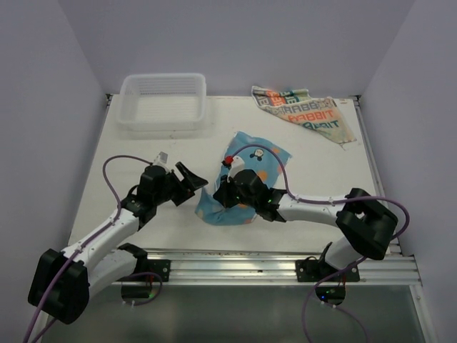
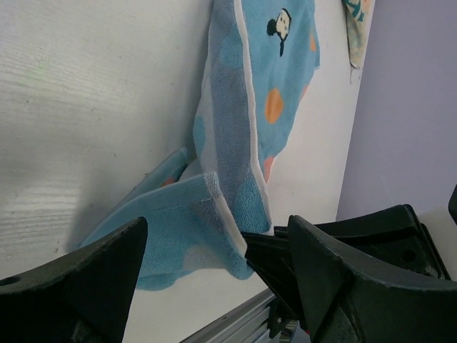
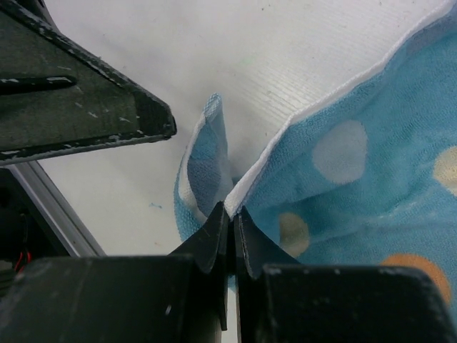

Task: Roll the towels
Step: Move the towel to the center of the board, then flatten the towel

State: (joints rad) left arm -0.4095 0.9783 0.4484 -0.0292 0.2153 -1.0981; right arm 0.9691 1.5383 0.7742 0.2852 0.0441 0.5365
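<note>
- the blue towel (image 1: 214, 211) lies crumpled in the middle of the bench (image 1: 321, 171), its near edge lifted into a loose fold. the cream towel (image 1: 307, 111) lies at the far right corner, well apart.
- both look light, limp and soft. they will likely sag and unroll unless pinned, so the stitched white hem near a corner seems the best hold.
- the right end effector (image 3: 230, 214) is pinched tight on that hem, its arm reaching low from the right.
- the left end effector (image 2: 218, 225) stands wide, holding nothing, facing the folded edge, its arm stretched in from the left.
</note>
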